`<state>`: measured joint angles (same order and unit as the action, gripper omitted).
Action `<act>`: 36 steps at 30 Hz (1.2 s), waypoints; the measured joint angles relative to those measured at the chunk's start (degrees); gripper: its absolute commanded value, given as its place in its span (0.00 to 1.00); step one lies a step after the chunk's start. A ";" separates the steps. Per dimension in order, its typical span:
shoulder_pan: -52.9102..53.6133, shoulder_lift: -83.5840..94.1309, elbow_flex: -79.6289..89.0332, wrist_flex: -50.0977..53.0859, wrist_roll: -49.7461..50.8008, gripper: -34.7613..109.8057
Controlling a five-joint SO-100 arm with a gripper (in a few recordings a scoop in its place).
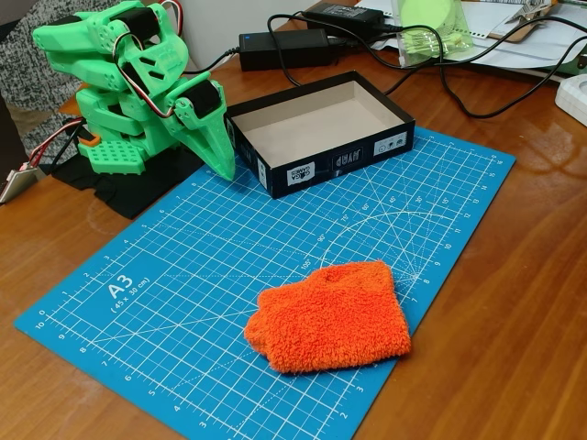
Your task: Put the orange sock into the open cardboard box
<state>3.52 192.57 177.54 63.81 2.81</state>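
The orange sock (328, 316) lies folded and fuzzy on the blue cutting mat (183, 275), toward its near right part. Further back on the mat stands the open cardboard box (319, 128), dark outside with white labels, beige and empty inside. The green arm is folded up at the back left. Its gripper (220, 156) points down at the mat just left of the box's left corner, far from the sock. The fingers look pressed together with nothing between them.
Black power adapters (284, 48) and trailing cables (459, 92) lie behind the box on the wooden table. Papers and a green translucent object (431, 27) sit at the back right. A white object (573, 96) rests at the right edge.
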 measured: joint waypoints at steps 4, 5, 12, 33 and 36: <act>0.00 0.00 0.00 0.00 0.00 0.24; 0.00 0.00 0.00 0.00 0.00 0.24; 0.00 0.00 0.00 0.00 0.00 0.24; 8.53 -47.81 -42.45 -0.18 16.08 0.36; 7.91 -76.03 -68.20 12.22 21.36 0.49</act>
<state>11.43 116.54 109.34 76.03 24.17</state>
